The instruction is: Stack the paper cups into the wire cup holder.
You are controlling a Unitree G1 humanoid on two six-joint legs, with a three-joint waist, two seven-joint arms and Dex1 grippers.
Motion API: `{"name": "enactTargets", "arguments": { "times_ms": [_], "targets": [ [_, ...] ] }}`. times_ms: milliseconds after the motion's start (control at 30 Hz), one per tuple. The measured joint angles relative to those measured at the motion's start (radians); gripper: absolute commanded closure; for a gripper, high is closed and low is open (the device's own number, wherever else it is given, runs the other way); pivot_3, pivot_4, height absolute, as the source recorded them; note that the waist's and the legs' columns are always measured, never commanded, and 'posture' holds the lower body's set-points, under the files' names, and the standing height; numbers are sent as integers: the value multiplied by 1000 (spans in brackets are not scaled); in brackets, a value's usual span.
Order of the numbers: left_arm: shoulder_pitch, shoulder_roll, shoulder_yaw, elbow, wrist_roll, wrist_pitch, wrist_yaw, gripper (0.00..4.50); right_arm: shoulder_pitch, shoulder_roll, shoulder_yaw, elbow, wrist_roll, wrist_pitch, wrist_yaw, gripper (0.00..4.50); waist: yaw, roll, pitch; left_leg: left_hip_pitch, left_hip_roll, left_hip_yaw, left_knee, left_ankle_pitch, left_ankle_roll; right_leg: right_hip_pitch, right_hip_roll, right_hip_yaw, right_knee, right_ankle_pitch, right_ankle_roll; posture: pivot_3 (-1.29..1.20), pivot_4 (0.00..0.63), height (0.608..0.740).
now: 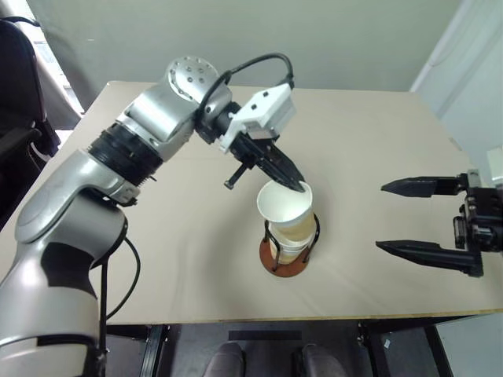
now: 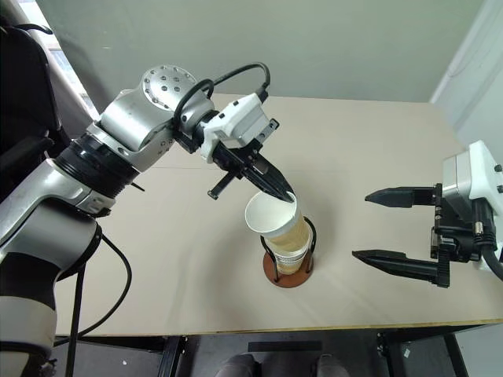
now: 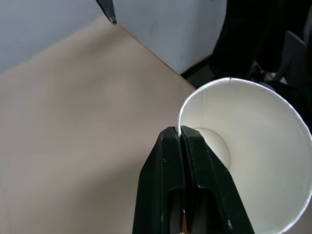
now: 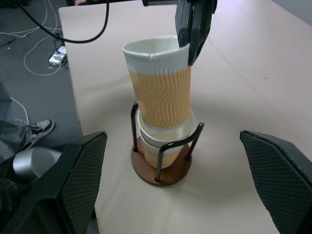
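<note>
A: Step? Left gripper [image 1: 301, 187] is being seen clamped together on the rim of the top cup [image 1: 286, 210], one finger inside, one outside.

B: Cup is being held tilted, its bottom already sitting in the stack [image 4: 163, 146] nested in the holder [image 1: 284, 263]. Judged as the last cup being seated, not yet fully down.

A: Next move?

B: Cup is likely needing to be straightened upright and pressed down between the wire loops, then the rim let go. Risk being judged: the tilt catching a loop or the light holder being dragged.

A: Right gripper [image 1: 413, 217]?

B: Being held with fingers wide apart, nothing in it, hovering well apart from the holder on the right.

A: Surface?

B: Holder is being stood near the front edge of a plain beige table [image 1: 157, 259], otherwise bare. Pale wall [image 1: 338, 39] is being seen behind. Past the table, dark floor with cables [image 4: 44, 44] and a person's shoe [image 4: 41, 129] are being shown in the right wrist view.
</note>
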Motion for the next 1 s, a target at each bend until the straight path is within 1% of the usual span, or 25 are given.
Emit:
{"name": "enactTargets", "arguments": {
  "times_ms": [167, 400, 433, 467, 600, 667, 733, 833, 933, 967, 1000],
  "targets": [
    [-3, -6, -30, 3, 23, -28, 0, 4475, 15, 0, -16, -9, 14, 3, -12, 51, 2, 0, 0, -1, 0, 0, -1, 0, 0, 0, 0, 0, 0, 0, 0, 0, 150, 740],
    [-3, -34, -34, 24, 61, -70, -1, 4475, 37, 0, -21, -26, 17, 2, -24, 51, 3, 0, 0, -1, 0, 0, -1, 0, 0, 0, 1, -1, 1, 0, 1, 0, 150, 740],
    [-3, -34, -35, 24, 58, -68, -1, 4099, 41, 0, -20, -26, 16, 2, -25, 51, 3, 0, 0, -1, 0, 0, -1, 0, 0, 0, 0, 0, 1, 0, 1, 0, 150, 740],
    [-3, -34, -35, 24, 57, -65, -1, 3882, 44, 0, -21, -26, 16, 2, -25, 51, 3, 0, 0, -1, 0, 0, -1, 0, 0, 0, 0, 0, 1, 0, 1, 0, 150, 740],
    [-3, -34, -39, 24, 62, -63, -1, 2572, 48, 0, -20, -26, 16, 0, -25, 51, 3, 0, 0, -1, 0, 0, -1, 0, 0, 0, 1, -1, 1, 0, 1, 0, 150, 740],
    [-3, -41, -40, 29, 69, -67, -1, 1796, 48, 0, -20, -26, 16, -3, -25, 51, 4, 0, 0, -1, 0, 0, -1, 0, 0, 0, 1, -1, 1, 0, 1, 0, 150, 740],
    [-1, -71, -24, 59, 95, -70, -2, 1111, 49, 0, -20, -27, 15, -4, -26, 51, 7, 0, 0, -1, 0, 0, 0, 0, 0, 0, 0, -1, 1, 0, 1, 0, 150, 740],
    [5, -125, 40, 111, 131, -68, -2, 70, 49, 0, -18, -27, 13, -10, -26, 51, 10, 0, 0, -2, 0, 0, 1, 0, 0, 0, 0, -1, 2, 0, 1, 0, 150, 740],
    [27, -114, 105, 114, 151, -45, -2, 29, 50, -1, -14, -19, -3, -19, -21, 51, 8, 1, -1, -1, 0, 2, 0, 0, 0, 0, 1, 0, 2, 0, 2, 0, 150, 740],
    [55, -94, 137, 98, 153, -22, -3, 29, 58, -9, -14, -11, -14, -22, -5, 51, 5, 2, -1, -1, 0, 2, 0, 0, 0, 0, 1, 0, 2, 0, 2, 0, 150, 740],
    [94, -53, 167, 74, 151, 3, -3, 29, 75, -20, -14, 6, -29, -23, 15, 51, 0, 3, -2, 0, 0, 4, -1, 0, 0, 0, 2, 0, 3, 0, 2, 0, 150, 740]
  ]
}}
